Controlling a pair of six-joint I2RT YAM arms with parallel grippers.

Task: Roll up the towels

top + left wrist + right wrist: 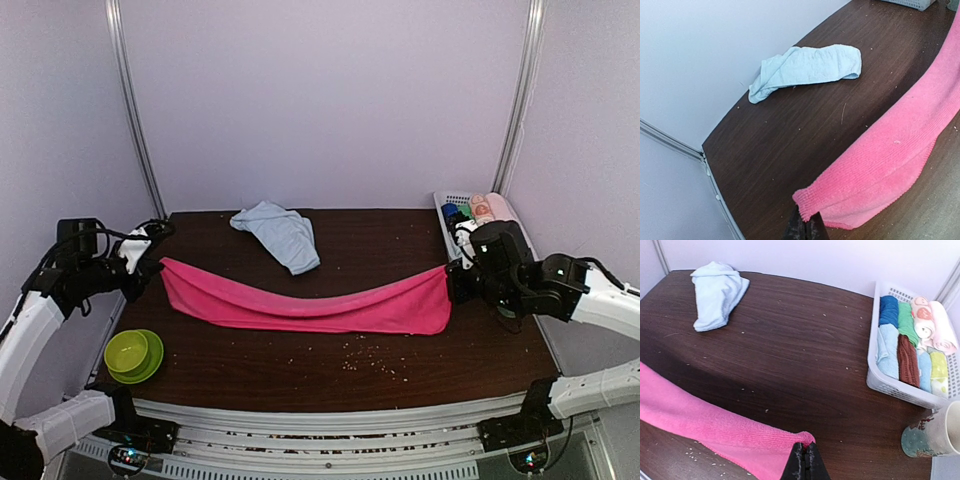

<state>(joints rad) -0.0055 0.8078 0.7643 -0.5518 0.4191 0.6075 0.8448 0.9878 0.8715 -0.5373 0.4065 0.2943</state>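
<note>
The left end effector and the right end effector each pinched an end corner of the pink towel, stretched sagging over the middle of the worktop, the blue towel crumpled at its back; such slight corner pinches could probably slip under tension.

Dark wooden bench: crumpled pale blue cloth towel upper centre, lime-green bowl lower left, white slatted basket upper right.

Right wrist view: cup and white basket cut by the right edge. Left wrist view: pink towel cut at right. From above, we find the basket half hidden behind the right arm.
</note>
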